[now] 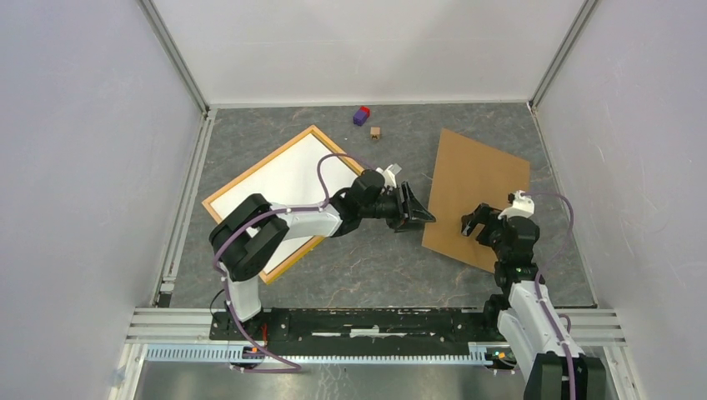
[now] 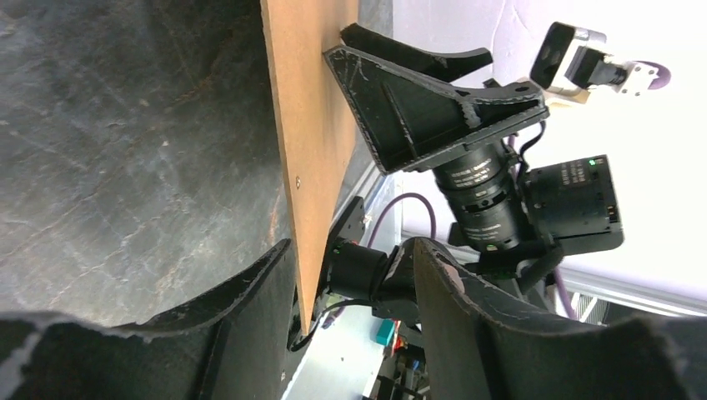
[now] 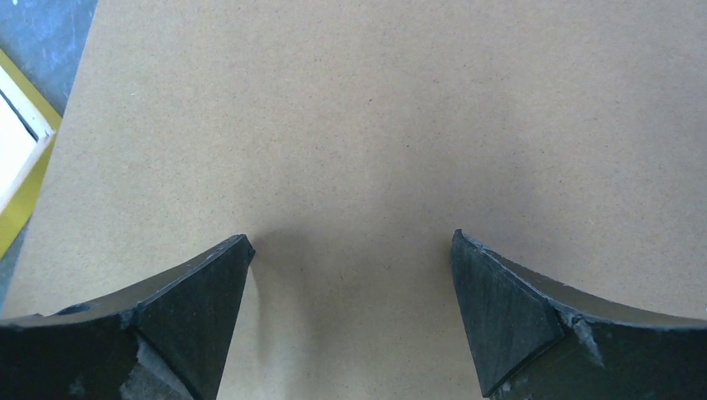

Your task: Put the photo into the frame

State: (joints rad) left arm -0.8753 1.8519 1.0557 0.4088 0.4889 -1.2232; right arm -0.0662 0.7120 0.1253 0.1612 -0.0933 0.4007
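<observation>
Left gripper (image 1: 423,218) straddles the left edge of the brown backing board (image 1: 475,179), jaws apart, one finger beneath it. Right gripper (image 1: 477,222), spread wide, stands over the board's near part. Well left, the photo (image 1: 288,187) lies white side up inside the frame (image 1: 258,163) on the table (image 1: 367,258).

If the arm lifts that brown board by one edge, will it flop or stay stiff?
Probably stiff: the brown board shows a straight edge in the left wrist view. Likely light, since it is thin. Its smooth face might slip, so the left gripper, straddling that edge, would need a firm pinch.
</observation>
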